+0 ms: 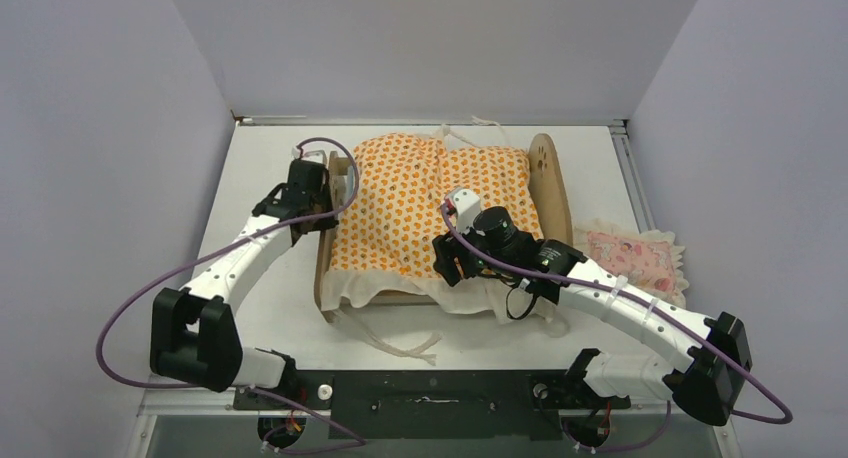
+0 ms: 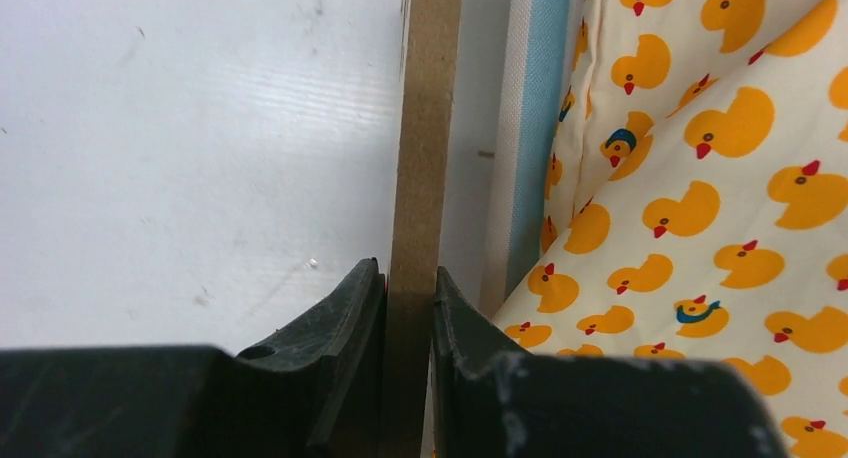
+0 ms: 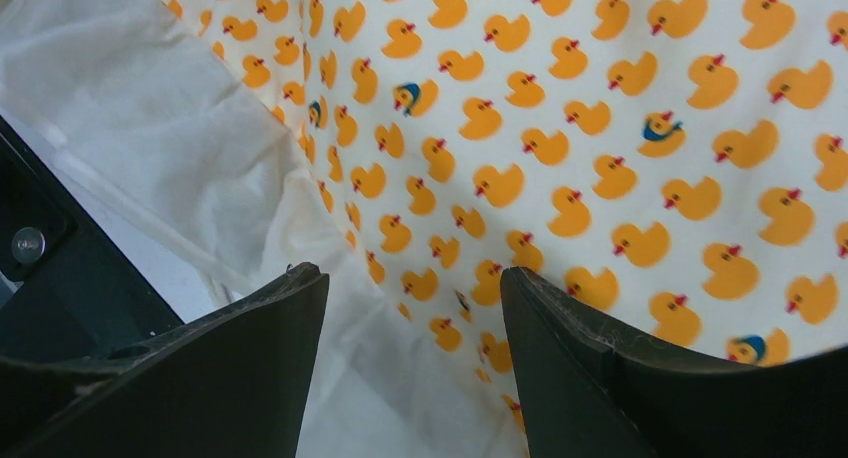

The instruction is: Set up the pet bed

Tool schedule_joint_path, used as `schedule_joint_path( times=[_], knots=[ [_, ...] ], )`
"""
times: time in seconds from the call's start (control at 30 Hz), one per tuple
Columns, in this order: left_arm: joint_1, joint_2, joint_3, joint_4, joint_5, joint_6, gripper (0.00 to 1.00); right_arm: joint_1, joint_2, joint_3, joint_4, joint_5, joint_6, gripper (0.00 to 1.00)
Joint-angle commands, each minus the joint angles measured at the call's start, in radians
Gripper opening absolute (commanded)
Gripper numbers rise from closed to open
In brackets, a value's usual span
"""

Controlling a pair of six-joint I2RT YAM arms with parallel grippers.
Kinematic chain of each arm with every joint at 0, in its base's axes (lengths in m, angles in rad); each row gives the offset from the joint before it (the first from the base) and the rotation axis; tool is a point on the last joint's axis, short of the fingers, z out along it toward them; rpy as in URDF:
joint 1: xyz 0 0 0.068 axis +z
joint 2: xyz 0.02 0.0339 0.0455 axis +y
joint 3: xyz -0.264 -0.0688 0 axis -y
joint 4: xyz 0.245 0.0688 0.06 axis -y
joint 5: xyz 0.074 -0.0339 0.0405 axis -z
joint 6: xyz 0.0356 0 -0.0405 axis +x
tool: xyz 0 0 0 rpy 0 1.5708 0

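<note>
The pet bed [image 1: 549, 174] is a light plywood frame in the middle of the table, with its arched headboard on the right. An orange duck-print mattress [image 1: 420, 193] lies on it, its white ruffle hanging over the near edge. My left gripper [image 1: 325, 193] is at the bed's left end. In the left wrist view it [image 2: 408, 270] is shut on the thin plywood board [image 2: 425, 128], beside the blue-and-white base [image 2: 535, 128]. My right gripper [image 1: 452, 261] hovers over the middle of the mattress's near edge. Its jaws [image 3: 412, 278] stand open above the duck fabric [image 3: 600, 128] and the ruffle [image 3: 180, 128], holding nothing.
A small pink frilled pillow [image 1: 635, 256] lies on the table to the right of the headboard. White ties [image 1: 400, 343] from the ruffle trail toward the near edge. The left arm's purple cable [image 1: 330, 148] loops over the bed's left end. Walls enclose the table.
</note>
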Motion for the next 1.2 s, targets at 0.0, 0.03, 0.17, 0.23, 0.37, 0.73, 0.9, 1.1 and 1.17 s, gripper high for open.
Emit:
schedule_joint_path(
  times=[0.0, 0.03, 0.17, 0.23, 0.37, 0.73, 0.9, 1.1, 1.17],
  knots=[
    [0.126, 0.092, 0.079, 0.058, 0.073, 0.115, 0.00, 0.007, -0.020, 0.008, 0.029, 0.059, 0.020, 0.64],
    [0.138, 0.115, 0.116, 0.059, 0.058, 0.117, 0.00, 0.007, -0.021, 0.013, 0.026, 0.068, 0.014, 0.64],
    [0.177, 0.224, 0.269, 0.062, -0.006, 0.139, 0.00, 0.004, -0.009, 0.052, 0.006, 0.084, -0.012, 0.64],
    [0.197, 0.274, 0.339, 0.059, -0.035, 0.162, 0.00, 0.006, 0.002, 0.078, -0.012, 0.083, -0.026, 0.64],
    [0.245, 0.355, 0.453, 0.046, -0.063, 0.224, 0.00, 0.008, -0.010, 0.104, -0.038, 0.093, -0.036, 0.64],
    [0.054, 0.132, 0.494, -0.029, -0.102, 0.264, 0.54, 0.005, -0.184, 0.079, -0.275, 0.268, 0.078, 0.64],
    [-0.206, -0.007, 0.437, -0.076, -0.168, 0.217, 0.64, 0.004, -0.298, 0.017, -0.397, 0.371, 0.259, 0.63],
    [-0.594, -0.013, 0.394, -0.084, -0.246, 0.103, 0.71, -0.001, -0.462, -0.120, -0.410, 0.416, 0.499, 0.58],
    [-0.687, 0.028, 0.394, -0.069, -0.273, 0.077, 0.72, -0.001, -0.503, -0.162, -0.410, 0.448, 0.575, 0.56]
  ],
)
